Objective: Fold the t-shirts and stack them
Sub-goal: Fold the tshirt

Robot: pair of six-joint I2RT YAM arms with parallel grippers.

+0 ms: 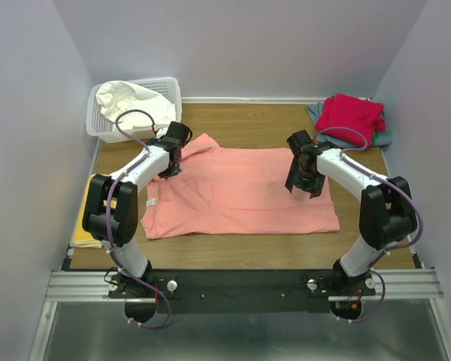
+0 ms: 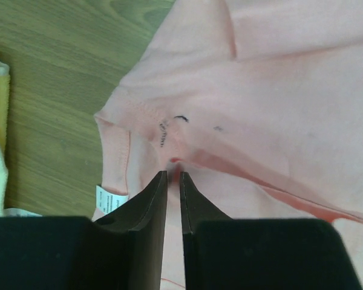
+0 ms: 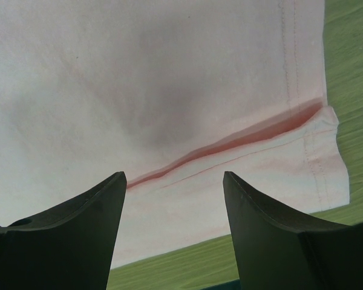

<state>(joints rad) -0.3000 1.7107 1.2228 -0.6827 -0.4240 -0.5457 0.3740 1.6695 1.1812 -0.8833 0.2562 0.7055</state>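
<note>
Two robot arms bend inward over a wooden bench (image 1: 248, 124). The left tool (image 1: 171, 162) points down at the collar end of a salmon-pink t-shirt (image 1: 240, 195), which lies spread flat mid-bench. Its jaws are a narrow slit apart at a small cloth ridge; whether they pinch it cannot be told. The right tool (image 1: 304, 183) hangs released, jaws wide, over the shirt's opposite end. There are at least five shirts: the pink one, a folded yellow one at the left edge, a crimson one (image 1: 349, 116) lying on a grey-blue one (image 1: 382, 138) at the far right corner, and a white one (image 1: 131, 101) in the single white basket (image 1: 169, 86) far left.

The left white-and-black arm (image 1: 139, 171) and right white-and-black arm (image 1: 346, 169) reach forward, elbows bent. The left black gripper (image 2: 173, 175) has its 2 fingers nearly touching; the right black gripper (image 3: 174, 176) gapes wide.
</note>
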